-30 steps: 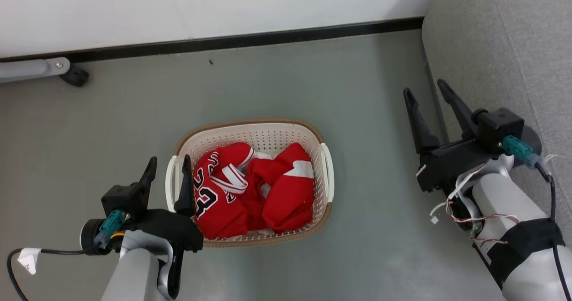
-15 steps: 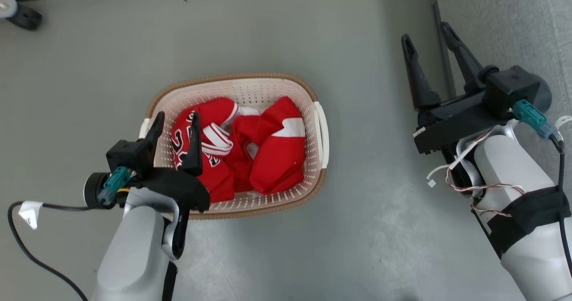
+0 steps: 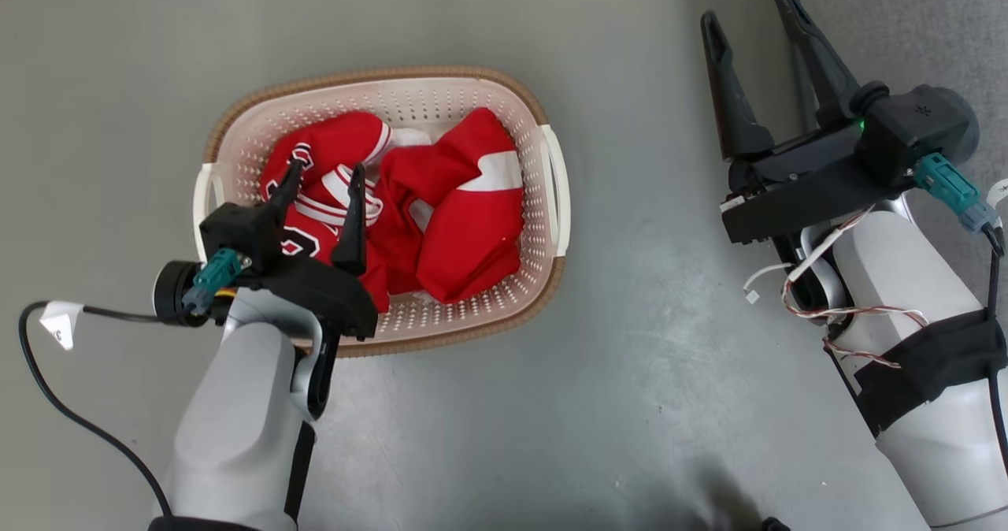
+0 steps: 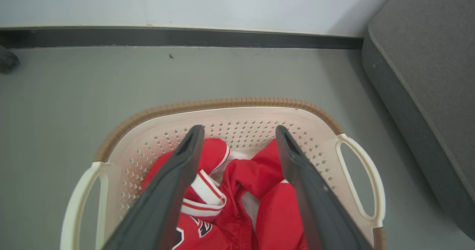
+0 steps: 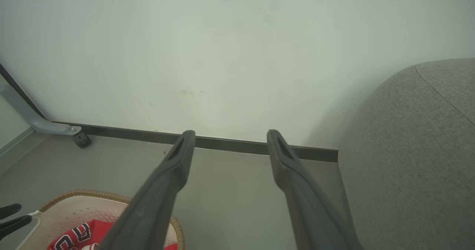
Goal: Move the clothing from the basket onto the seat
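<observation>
The basket (image 3: 441,107) is smooth cream plastic pierced with small holes. Its rim (image 3: 370,76) is a brown woven-look band, and its handles (image 3: 556,192) are glossy white. The clothing (image 3: 465,216) is soft red cloth with a slight sheen and white trim. The seat (image 4: 426,75) is matt grey fabric, coarse in weave. The floor (image 3: 630,358) looks smooth and dull grey. The left end effector (image 3: 327,168) and right end effector (image 3: 745,5) are matt black plastic. The forearm shells (image 3: 236,413) are smooth pale grey, faintly glossy. The wall (image 5: 222,57) is smooth and matt.

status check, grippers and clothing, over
Left gripper open, over the clothing in the basket. Right gripper open, beside the seat. Nothing blocking.
</observation>
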